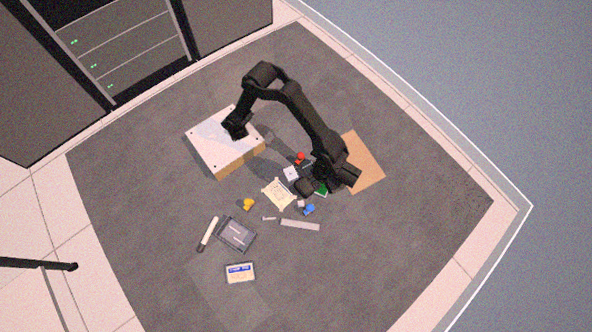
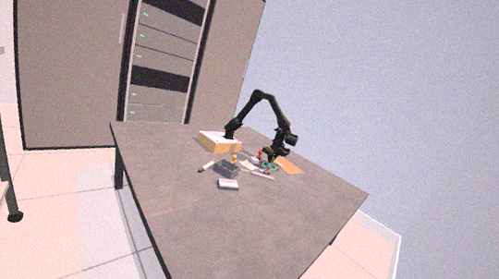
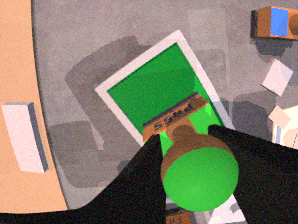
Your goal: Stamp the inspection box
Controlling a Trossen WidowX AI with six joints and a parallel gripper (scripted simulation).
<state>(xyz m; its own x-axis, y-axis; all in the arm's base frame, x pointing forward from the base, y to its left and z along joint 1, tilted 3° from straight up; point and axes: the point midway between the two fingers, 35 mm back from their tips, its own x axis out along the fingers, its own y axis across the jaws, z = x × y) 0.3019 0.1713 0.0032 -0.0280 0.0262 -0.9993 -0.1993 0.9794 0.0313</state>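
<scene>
My gripper [image 3: 184,137] [image 1: 315,184] [image 2: 270,157] is shut on the PASS stamp [image 3: 198,175], which has a green knob and a wooden base with a label strip. The stamp's base sits over the middle of the green ink pad [image 3: 149,92] [image 1: 321,190], which has a white frame. I cannot tell whether the base touches the pad. The cream card [image 1: 278,193] [image 2: 247,164] with the inspection box lies flat on the bench left of the pad, apart from the gripper. It is mostly out of the wrist view.
A red-knobbed stamp [image 1: 300,157], a blue stamp [image 1: 309,209] [image 3: 276,22] and a yellow stamp [image 1: 248,203] stand nearby. An orange mat [image 1: 363,160] [image 3: 20,83] lies to the right. A ruler [image 1: 300,224], marker [image 1: 207,233], grey tray [image 1: 235,234] and small box [image 1: 240,272] lie in front. The arm's base stands on a block [image 1: 225,154].
</scene>
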